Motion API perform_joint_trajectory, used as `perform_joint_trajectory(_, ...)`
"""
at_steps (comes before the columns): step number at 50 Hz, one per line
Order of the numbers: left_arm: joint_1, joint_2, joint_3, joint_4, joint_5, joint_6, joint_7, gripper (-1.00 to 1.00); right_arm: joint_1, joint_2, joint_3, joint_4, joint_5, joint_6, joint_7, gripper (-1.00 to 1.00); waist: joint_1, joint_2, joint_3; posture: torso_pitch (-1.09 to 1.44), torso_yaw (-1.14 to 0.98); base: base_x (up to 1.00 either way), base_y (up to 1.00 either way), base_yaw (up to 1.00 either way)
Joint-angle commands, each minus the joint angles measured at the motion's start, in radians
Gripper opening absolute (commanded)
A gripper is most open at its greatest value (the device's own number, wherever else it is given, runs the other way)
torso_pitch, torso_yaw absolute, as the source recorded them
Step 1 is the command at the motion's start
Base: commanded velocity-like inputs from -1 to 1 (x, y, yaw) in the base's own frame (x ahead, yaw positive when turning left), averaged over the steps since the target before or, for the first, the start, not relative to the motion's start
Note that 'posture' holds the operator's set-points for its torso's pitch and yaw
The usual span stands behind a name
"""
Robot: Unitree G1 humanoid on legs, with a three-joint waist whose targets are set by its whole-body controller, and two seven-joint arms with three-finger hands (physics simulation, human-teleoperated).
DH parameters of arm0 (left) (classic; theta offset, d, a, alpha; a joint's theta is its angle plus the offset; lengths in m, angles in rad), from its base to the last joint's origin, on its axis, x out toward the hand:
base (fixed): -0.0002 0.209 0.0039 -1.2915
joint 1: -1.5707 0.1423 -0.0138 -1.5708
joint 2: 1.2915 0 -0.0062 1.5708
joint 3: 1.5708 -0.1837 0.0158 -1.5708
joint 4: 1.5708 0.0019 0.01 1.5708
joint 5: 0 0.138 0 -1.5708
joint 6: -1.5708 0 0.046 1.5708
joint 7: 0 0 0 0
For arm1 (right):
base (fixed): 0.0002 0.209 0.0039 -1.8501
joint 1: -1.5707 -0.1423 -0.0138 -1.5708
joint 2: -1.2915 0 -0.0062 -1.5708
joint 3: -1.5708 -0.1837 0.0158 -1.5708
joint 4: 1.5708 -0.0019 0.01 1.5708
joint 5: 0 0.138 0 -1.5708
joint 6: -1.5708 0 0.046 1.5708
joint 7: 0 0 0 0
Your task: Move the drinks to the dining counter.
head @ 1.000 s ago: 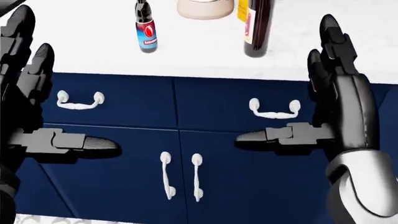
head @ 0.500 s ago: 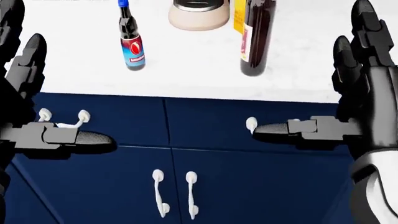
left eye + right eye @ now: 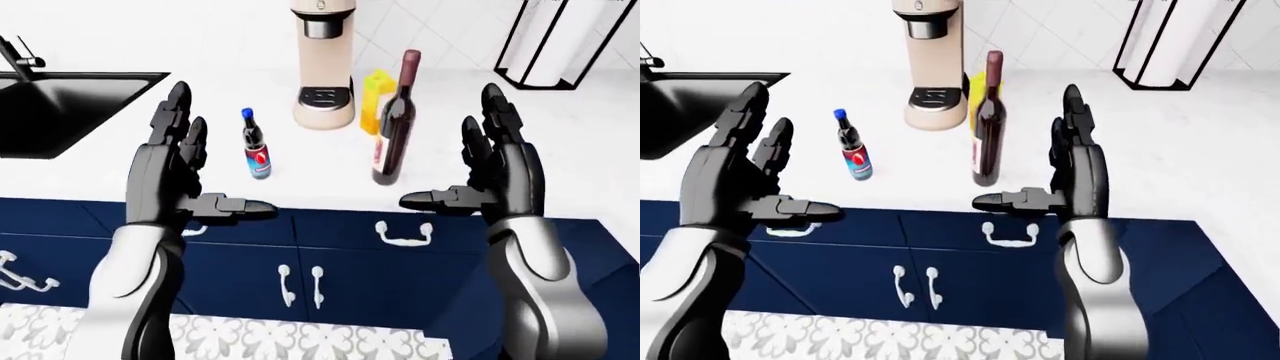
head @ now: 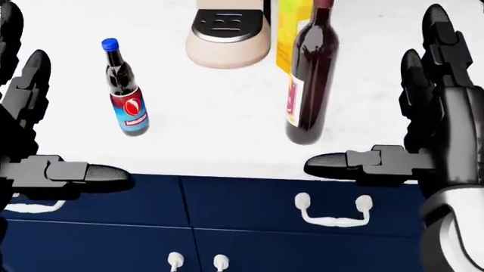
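Yellow carton [image 3: 374,96] half hidden behind dark wine bottle [image 3: 393,127], small blue-capped soda bottle [image 3: 255,145] alone, left hand [image 3: 175,169] and right hand [image 3: 497,174] raised, fingers spread, holding nothing.

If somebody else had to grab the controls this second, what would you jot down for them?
Left hand: open, empty, raised at the counter's edge.
Right hand: open, empty, raised to the right of the wine bottle, not touching it.
Drinks: small soda bottle and wine bottle both upright on the white counter, below the coffee machine; a yellow carton stands behind the wine bottle.
Done: nothing picked up.
Left: grasp each drink and carry it to the dining counter, which is not in view.
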Motion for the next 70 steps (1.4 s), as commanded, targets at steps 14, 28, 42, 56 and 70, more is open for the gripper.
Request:
perform_joint_trajectory(14,0.024,0.018,0.053,-0.073,-0.031,-0.011,0.001,1.00,0.007,-0.001,-0.007,-0.071,0.021,-0.026,0.004,1.00,0.013,-0.033,-0.008,0.00,0.00,0.04,0.00,0.00)
perform_joint_trajectory(28,0.093,0.021,0.098,-0.131,-0.048,-0.018,-0.024,1.00,0.065,0.015,0.004,-0.170,0.014,-0.003,0.020,1.00,0.018,-0.009,-0.041,0.00,0.00,0.00,0.00,0.00)
perform_joint_trajectory(42,0.065,0.013,0.059,-0.069,0.007,-0.050,-0.029,1.00,0.085,0.041,0.027,-0.099,-0.014,-0.074,0.032,1.00,0.016,-0.011,-0.035,0.00,0.00,0.00,0.00,0.00)
perform_joint_trajectory(56,0.072,0.008,0.066,-0.078,-0.006,-0.049,-0.028,1.00,-0.020,0.032,0.041,0.154,-0.025,-0.168,-0.002,1.00,0.026,-0.014,-0.038,0.00,0.00,0.00,0.00,0.00)
perform_joint_trajectory(70,0.071,0.012,0.069,-0.076,-0.014,-0.050,-0.025,1.00,-0.107,0.035,0.076,0.311,-0.052,-0.218,-0.016,1.00,0.023,-0.008,-0.047,0.00,0.00,0.00,0.00,0.00)
